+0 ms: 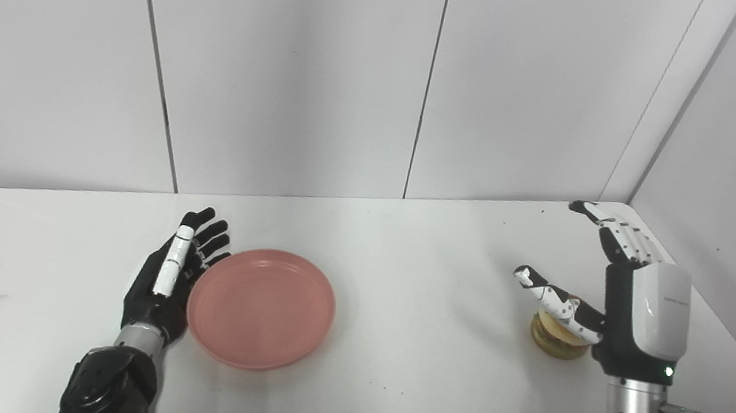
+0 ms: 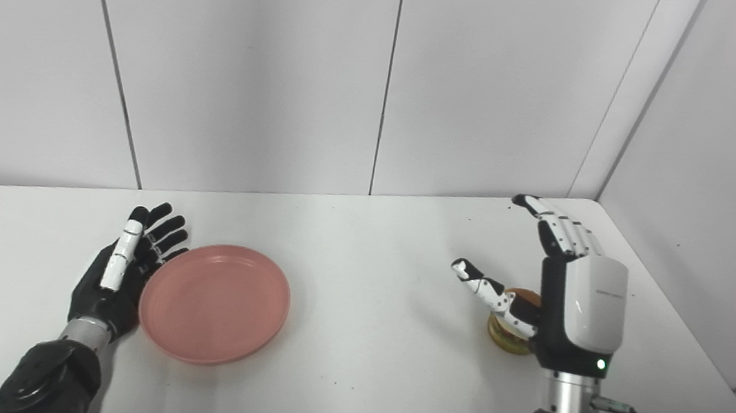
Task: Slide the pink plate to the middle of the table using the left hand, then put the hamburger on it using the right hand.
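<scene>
The left hand (image 1: 172, 274) is being held open, fingers straight and close together, pointing away toward the wall. Its palm side is being pressed against, or held just beside, the left rim of the plate (image 1: 261, 306); contact cannot be confirmed. Nothing is being gripped by it.

The right hand (image 1: 634, 306) is being held open and upright, fingers (image 1: 621, 235) stretched up and away, thumb (image 1: 555, 300) spread out to the left. The hamburger (image 1: 558, 335) is being partly hidden behind the thumb, and whether it is being touched cannot be told. It is not being grasped.

The plate is seen as a round, shallow pink dish with a low raised rim, lying flat and empty on the white tabletop (image 1: 421, 351), left of the middle. Being round, no long axis is being shown.

The hamburger is seen as a small, round, tan and yellow stack, standing upright on the tabletop at the right side, well apart from the plate.
</scene>
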Robot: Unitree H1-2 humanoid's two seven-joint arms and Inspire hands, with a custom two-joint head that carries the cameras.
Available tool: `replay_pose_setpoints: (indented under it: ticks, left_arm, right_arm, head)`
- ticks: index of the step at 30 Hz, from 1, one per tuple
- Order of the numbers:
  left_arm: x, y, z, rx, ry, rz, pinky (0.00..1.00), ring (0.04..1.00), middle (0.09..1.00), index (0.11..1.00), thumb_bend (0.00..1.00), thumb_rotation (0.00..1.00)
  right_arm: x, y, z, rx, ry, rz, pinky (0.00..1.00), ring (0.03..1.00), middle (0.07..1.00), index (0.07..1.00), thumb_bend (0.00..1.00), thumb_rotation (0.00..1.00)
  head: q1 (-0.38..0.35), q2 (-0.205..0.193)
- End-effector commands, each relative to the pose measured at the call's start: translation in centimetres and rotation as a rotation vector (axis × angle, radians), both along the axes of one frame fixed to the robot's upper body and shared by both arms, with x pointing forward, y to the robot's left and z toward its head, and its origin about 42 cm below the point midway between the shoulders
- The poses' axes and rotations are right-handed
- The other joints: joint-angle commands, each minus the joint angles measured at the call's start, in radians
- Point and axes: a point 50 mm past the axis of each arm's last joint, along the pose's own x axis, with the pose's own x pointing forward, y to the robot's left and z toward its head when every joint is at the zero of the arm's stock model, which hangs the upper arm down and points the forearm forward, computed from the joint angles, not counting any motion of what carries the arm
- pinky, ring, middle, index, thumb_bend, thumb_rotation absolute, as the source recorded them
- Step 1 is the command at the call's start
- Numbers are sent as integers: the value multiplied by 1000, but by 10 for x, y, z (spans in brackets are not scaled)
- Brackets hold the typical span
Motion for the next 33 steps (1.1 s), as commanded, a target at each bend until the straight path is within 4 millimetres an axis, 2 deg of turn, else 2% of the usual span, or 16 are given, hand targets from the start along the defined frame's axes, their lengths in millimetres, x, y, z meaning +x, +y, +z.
replay_pose_setpoints:
  ticks: [1,3,10,12,22,27,33]
  left_arm:
    - [0,-4,-8,-5,58,-14,809,863,837,821,705,728]
    - [-1,-5,-8,-6,60,-16,809,865,837,822,704,727]
    - [0,-6,-7,-9,59,-7,807,857,823,813,686,736]
    - [0,-5,-6,-5,55,-3,800,855,819,815,687,740]
    - [0,0,-4,-10,57,6,773,838,795,815,709,733]
    - [2,1,-2,-17,68,8,771,836,793,803,710,724]
    - [4,1,-2,-17,71,0,778,838,796,804,703,726]
  right_arm:
    - [10,-11,22,-71,4,-46,773,793,780,717,647,644]
    - [17,-19,24,-95,56,-76,804,811,791,718,654,601]
    - [42,-40,19,-132,222,-149,763,813,786,709,698,545]
    - [50,-45,13,-127,262,-159,754,810,786,709,699,538]
    - [79,-63,-26,-101,388,-141,656,736,733,661,734,374]
    - [79,-63,-38,-47,458,-137,708,754,744,679,713,371]
    - [73,-60,-50,22,495,-127,675,741,738,675,717,350]
  head:
    - [4,1]
    - [7,4]
    - [15,4]
    - [19,4]
    - [24,11]
    - [19,16]
    - [18,18]
